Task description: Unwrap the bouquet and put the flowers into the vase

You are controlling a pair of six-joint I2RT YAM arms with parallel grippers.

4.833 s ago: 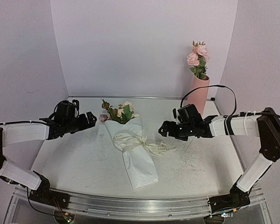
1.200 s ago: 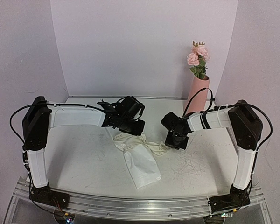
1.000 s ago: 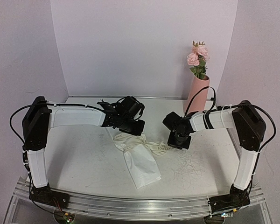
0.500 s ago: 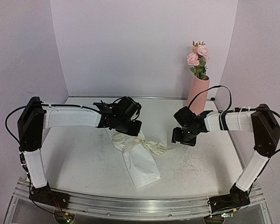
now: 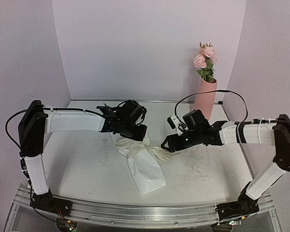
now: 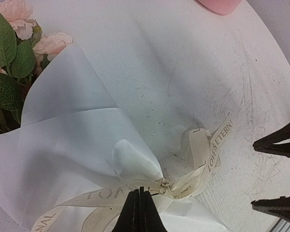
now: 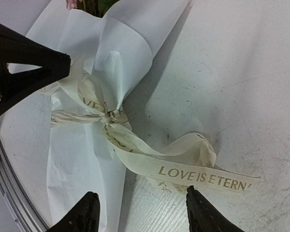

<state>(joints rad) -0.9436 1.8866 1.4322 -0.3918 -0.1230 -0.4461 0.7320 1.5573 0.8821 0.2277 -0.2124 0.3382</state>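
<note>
The right gripper [image 7: 140,191] has released the ribbon tail [image 7: 203,179] and now hangs open just right of the knot [image 7: 108,117]. The left gripper [image 6: 139,191], closed, rests at the knot. The bouquet [image 5: 142,162] lies on the table [image 5: 77,164], apparently still tied, so another pull is likely required. The vase [image 5: 206,96] stands well beyond the knot.

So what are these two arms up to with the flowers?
They're unwrapping a bouquet lying on the table. The left gripper, shut, has its tips at the knot of the ribbon; the right gripper hangs open over the loose tail. The ribbon is still tied, and the vase waits at the back.
</note>
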